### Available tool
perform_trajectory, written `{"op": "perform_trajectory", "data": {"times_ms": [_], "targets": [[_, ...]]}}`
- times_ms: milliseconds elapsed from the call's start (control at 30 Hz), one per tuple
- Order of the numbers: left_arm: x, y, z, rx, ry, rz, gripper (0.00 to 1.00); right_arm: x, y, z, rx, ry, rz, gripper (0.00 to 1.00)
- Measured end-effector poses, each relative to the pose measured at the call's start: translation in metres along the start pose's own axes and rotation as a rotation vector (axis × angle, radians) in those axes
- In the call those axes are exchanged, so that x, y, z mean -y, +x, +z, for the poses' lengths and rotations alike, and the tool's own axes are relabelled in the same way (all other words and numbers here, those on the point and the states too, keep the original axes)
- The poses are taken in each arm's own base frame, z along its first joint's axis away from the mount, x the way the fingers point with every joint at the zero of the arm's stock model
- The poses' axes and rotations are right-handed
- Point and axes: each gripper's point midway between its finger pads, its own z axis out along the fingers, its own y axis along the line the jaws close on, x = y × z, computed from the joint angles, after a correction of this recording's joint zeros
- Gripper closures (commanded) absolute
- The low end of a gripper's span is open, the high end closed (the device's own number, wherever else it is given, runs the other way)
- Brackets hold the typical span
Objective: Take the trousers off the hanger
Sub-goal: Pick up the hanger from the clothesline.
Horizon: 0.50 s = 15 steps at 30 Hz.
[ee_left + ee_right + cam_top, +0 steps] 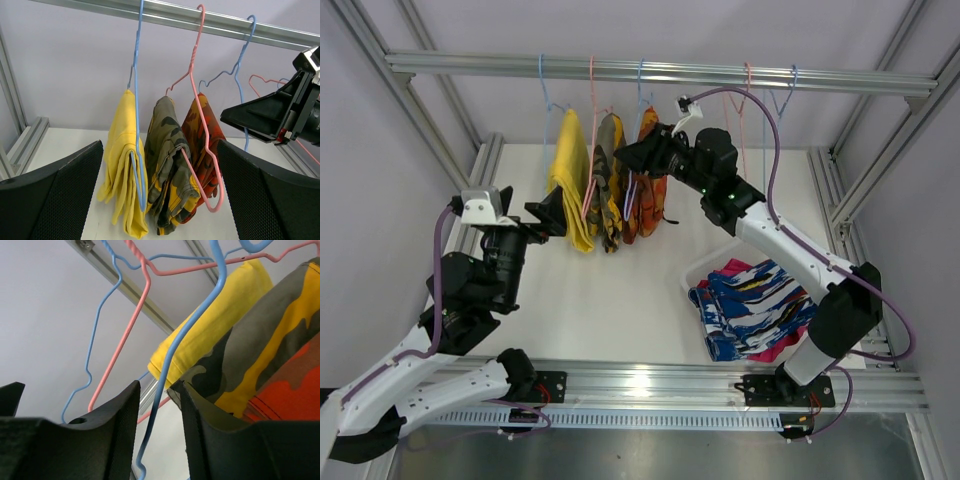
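Three trousers hang on hangers from the rail point(650, 72): plain yellow point(570, 180), yellow-brown camouflage point(607, 185) and orange-red patterned point(647, 180). The blue-and-white trousers point(760, 300) lie on the magenta pink ones point(782, 347) in a white bin. My left gripper point(552, 213) is open just left of the yellow trousers. In the left wrist view the gripper point(160, 150) faces all three hanging pairs. My right gripper point(630, 155) is at the orange-red trousers' top. In its wrist view the gripper point(159, 390) is open, with a blue hanger wire point(172, 355) between the jaws, untouched.
An empty pink hanger point(745, 100) and an empty blue hanger point(785, 95) hang on the rail to the right. The white bin point(705, 265) stands on the table at the right. Aluminium frame posts line both sides.
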Motion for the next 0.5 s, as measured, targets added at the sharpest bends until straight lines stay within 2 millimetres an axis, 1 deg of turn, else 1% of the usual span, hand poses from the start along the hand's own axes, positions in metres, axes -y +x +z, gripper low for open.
{"op": "perform_trajectory", "data": {"times_ms": [167,333,433,467,500], "targets": [[0.0,0.003,0.002,-0.009,-0.004,0.001,0.01,-0.004,0.001,0.003,0.016,-0.041,0.02,0.72],[0.001,0.007,0.004,-0.018,0.002,0.004,0.01,-0.011,-0.001,0.005,0.03,-0.083,0.047,0.81],[0.001,0.009,0.004,-0.025,0.001,0.007,0.01,-0.011,0.001,0.006,0.032,-0.09,0.072,0.89],[0.001,0.01,0.005,-0.028,0.0,0.009,0.01,-0.011,0.001,0.006,0.031,-0.089,0.082,0.94],[0.001,0.012,0.005,-0.031,0.0,0.012,0.01,-0.01,0.002,0.006,0.031,-0.086,0.09,0.96]]}}
